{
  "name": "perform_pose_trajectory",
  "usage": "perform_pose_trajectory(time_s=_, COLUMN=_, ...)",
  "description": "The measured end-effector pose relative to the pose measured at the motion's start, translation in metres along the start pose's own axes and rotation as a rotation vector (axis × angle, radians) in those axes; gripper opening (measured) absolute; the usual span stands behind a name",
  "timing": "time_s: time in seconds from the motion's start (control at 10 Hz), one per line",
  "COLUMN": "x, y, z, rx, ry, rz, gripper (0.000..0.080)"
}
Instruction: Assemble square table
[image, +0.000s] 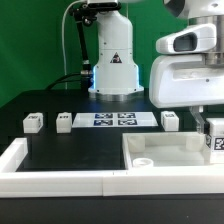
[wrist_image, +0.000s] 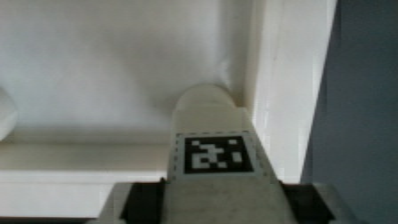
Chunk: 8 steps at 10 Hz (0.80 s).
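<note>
The white square slab (image: 165, 158) with a raised rim lies at the front, on the exterior view's right. My gripper (image: 211, 133) hangs over its right end, shut on a white block leg (image: 217, 142) with a tag. In the wrist view the gripper (wrist_image: 217, 198) holds that leg (wrist_image: 217, 150) between its dark fingers (wrist_image: 148, 203). The leg's tip points into the slab's inner corner, beside the rim (wrist_image: 285, 70). I cannot tell whether it touches the slab. Three more legs stand at the back: two on the left (image: 33, 122) (image: 65, 120) and one to the right (image: 170, 120).
The marker board (image: 112, 120) lies at the back between the legs. The long white border wall (image: 60, 178) runs along the front and up the left side. The robot base (image: 115, 60) stands behind the board.
</note>
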<state>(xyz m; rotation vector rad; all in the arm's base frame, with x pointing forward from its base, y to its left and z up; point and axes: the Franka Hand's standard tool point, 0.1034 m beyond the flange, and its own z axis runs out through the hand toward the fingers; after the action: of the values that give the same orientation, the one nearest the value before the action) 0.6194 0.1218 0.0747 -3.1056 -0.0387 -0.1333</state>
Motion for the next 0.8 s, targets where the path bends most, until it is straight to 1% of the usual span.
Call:
perform_pose_trajectory(time_s=0.2, x=0.0002, y=-0.0001, z=0.0, rx=0.001, ry=0.002, rz=0.146, gripper=0.029)
perform_pose_trajectory(time_s=0.6, x=-0.0003, y=0.0001, z=0.0011, rx=0.006, ry=0.024, rz=0.616, gripper=0.0291)
perform_pose_trajectory(time_s=0.8, x=-0.0021, y=-0.0028, z=0.002, rx=0.001, ry=0.024, rz=0.836, gripper=0.0291)
